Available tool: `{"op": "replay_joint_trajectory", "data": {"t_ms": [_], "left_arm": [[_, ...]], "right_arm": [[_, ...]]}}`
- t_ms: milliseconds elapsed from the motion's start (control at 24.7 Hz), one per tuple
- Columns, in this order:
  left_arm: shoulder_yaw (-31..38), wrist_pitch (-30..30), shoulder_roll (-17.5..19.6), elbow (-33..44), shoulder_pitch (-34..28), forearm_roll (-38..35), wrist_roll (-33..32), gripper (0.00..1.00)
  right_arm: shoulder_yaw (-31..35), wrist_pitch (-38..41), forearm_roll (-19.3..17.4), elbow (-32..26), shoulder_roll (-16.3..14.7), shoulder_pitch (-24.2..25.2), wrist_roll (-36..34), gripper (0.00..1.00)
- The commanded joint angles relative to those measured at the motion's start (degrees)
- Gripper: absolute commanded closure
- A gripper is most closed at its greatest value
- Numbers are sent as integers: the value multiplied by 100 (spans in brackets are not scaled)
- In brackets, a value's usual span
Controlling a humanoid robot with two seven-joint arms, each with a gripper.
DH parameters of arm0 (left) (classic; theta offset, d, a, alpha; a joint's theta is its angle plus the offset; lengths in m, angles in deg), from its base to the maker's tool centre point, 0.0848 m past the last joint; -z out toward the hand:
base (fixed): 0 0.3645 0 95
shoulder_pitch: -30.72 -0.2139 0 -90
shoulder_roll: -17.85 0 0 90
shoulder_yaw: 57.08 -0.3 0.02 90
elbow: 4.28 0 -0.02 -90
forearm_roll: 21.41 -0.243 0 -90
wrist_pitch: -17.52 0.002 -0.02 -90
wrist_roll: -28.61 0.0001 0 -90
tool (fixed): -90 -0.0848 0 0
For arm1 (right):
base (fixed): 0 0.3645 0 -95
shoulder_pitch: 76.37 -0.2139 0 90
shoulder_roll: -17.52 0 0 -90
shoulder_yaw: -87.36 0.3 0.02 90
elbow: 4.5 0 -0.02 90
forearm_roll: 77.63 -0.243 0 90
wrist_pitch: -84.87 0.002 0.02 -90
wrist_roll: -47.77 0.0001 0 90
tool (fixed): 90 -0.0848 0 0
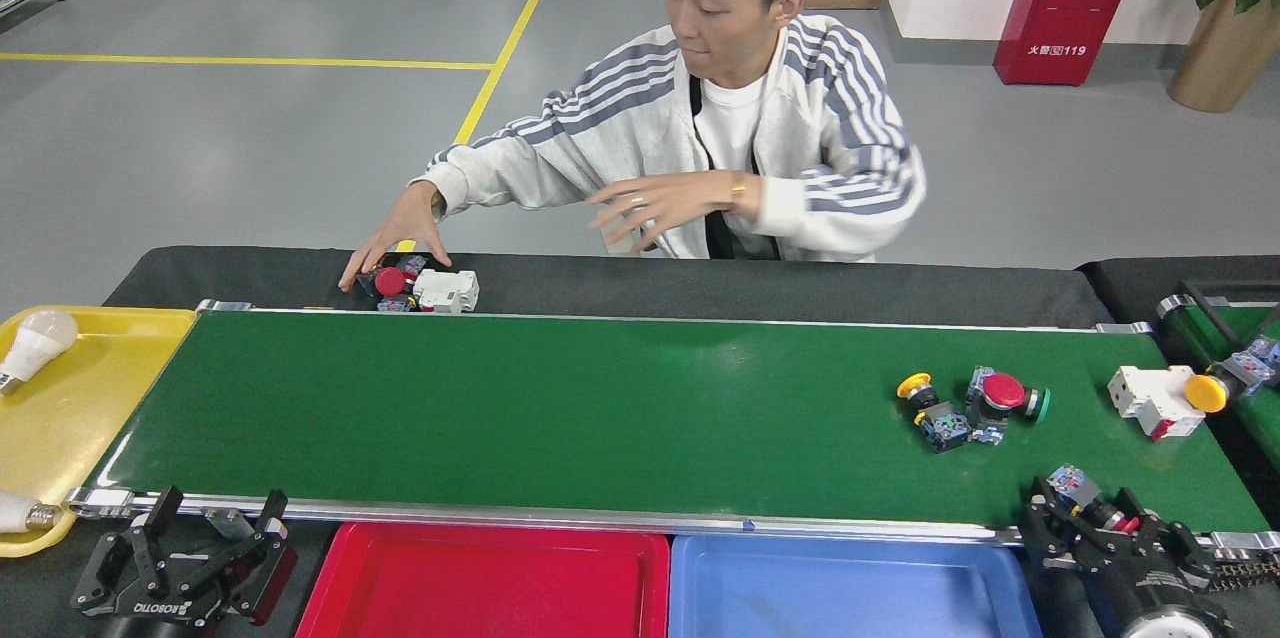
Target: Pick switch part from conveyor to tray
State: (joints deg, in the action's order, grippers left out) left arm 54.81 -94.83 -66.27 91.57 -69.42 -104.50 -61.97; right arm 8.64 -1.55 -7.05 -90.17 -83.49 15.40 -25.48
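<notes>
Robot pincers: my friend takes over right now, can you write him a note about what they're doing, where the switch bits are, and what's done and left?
Right pincer: at the conveyor's near right edge, fingers around a small red-tipped switch part; whether it grips it I cannot tell.
Left pincer: open, empty, off the belt at near left.
On the belt, right end: yellow-button switch, red-button switch, white breaker.
A person's hand rests over spare parts behind the belt.
Done: nothing yet; red tray and blue tray hold no parts.
Left: lift the part, place it in a tray, then take the rest.
</notes>
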Motion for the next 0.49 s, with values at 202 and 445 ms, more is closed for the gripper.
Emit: {"op": "replay_joint_trajectory", "data": {"t_ms": [202, 445], "left_arm": [[17, -33, 62, 56, 47, -6, 41, 0], [17, -33, 62, 56, 47, -6, 49, 0]], "right_arm": [[-205, 345, -54, -362, 37, -151, -14, 99], [-1735, 1409, -36, -1347, 257, -63, -40, 99]]}}
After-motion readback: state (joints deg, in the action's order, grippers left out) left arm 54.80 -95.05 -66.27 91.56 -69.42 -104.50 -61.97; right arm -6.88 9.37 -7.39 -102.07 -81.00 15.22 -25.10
